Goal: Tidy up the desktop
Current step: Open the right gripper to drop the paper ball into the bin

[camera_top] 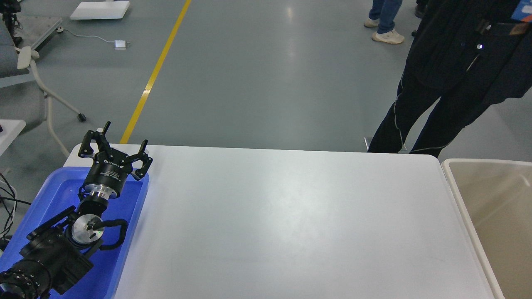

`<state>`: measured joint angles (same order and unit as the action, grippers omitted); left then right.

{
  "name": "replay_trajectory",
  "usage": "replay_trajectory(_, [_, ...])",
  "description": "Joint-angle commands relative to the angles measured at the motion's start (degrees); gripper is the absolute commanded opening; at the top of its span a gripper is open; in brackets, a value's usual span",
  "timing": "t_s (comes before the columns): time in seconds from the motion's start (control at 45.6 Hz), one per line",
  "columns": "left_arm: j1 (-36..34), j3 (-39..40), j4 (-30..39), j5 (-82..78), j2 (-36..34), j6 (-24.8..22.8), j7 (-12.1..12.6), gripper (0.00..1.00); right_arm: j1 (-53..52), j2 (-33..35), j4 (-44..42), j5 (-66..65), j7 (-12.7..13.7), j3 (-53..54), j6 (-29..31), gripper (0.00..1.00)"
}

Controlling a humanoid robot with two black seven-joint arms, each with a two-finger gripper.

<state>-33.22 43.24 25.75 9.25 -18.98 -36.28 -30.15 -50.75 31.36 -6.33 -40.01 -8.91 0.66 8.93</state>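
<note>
The desktop [291, 216] is a large white tabletop with rounded corners, and nothing lies on it. My left gripper [121, 139] is open and empty. It is held above the far end of the blue tray [58, 191], at the desktop's far left corner, with its fingers pointing away from me. My right gripper is out of view.
The blue tray sits at the left edge under my left arm. A beige white-rimmed bin [490, 199] stands at the right edge. A person in dark clothes [449, 83] stands just beyond the far right corner. A chair [29, 79] is at the far left.
</note>
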Motion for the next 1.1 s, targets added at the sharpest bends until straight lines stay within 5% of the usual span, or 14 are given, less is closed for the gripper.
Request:
replay_trajectory(0.0, [0.00,0.00,0.00,-0.02,0.00,-0.02,0.00,1.00,5.31,-3.85,-2.29,3.44,4.69,-0.13,-8.22,0.00])
replay_trajectory(0.526, [0.00,0.00,-0.09,-0.02,0.00,0.07,0.00,1.00,12.70,-9.56,-1.94,5.20,4.34,-0.13,-8.93,0.02])
replay_trajectory(0.614, [0.00,0.00,0.00,-0.02,0.00,-0.02,0.00,1.00,12.61,-9.83,-1.94,5.29,4.34,0.05,-9.02,0.30])
replay_trajectory(0.745, [0.00,0.00,0.00,-0.02,0.00,-0.02,0.00,1.00,12.52,-9.83,-1.94,5.29,4.34,-0.04,-9.10,0.60])
replay_trajectory(1.074, [0.00,0.00,-0.09,-0.02,0.00,-0.02,0.00,1.00,12.17,-9.74,-1.85,5.29,4.34,0.22,-9.28,0.95])
